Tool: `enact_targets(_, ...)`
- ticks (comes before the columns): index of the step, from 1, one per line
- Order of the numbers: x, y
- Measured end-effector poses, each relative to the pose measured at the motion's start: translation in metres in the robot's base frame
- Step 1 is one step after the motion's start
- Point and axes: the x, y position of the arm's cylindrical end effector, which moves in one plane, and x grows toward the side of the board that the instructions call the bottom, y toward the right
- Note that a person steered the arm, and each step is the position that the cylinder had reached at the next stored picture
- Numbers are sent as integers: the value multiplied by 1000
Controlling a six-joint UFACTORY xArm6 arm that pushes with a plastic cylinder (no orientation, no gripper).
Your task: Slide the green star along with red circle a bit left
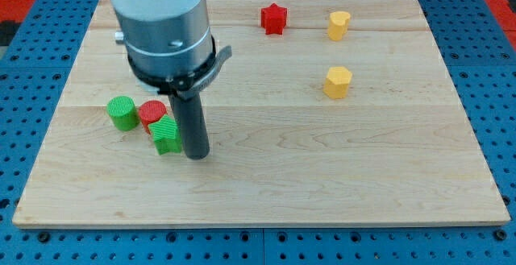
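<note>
The green star (165, 135) lies at the view's lower left, touching the red circle (151, 113) just above and to its left. A green circle (122, 112) sits right beside the red circle on its left. My tip (197, 154) rests on the board right against the green star's right side. The rod rises from it to the grey arm body (165, 31) at the view's top left.
A red star (274, 18) and a yellow heart-like block (339, 25) lie near the view's top edge. A yellow hexagon (338, 82) lies right of centre. The wooden board (322, 176) sits on a blue pegboard.
</note>
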Motion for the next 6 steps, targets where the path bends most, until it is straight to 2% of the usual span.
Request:
enact_targets(2, 20, -3)
enact_targets(4, -10, -5)
enact_targets(6, -19, -24)
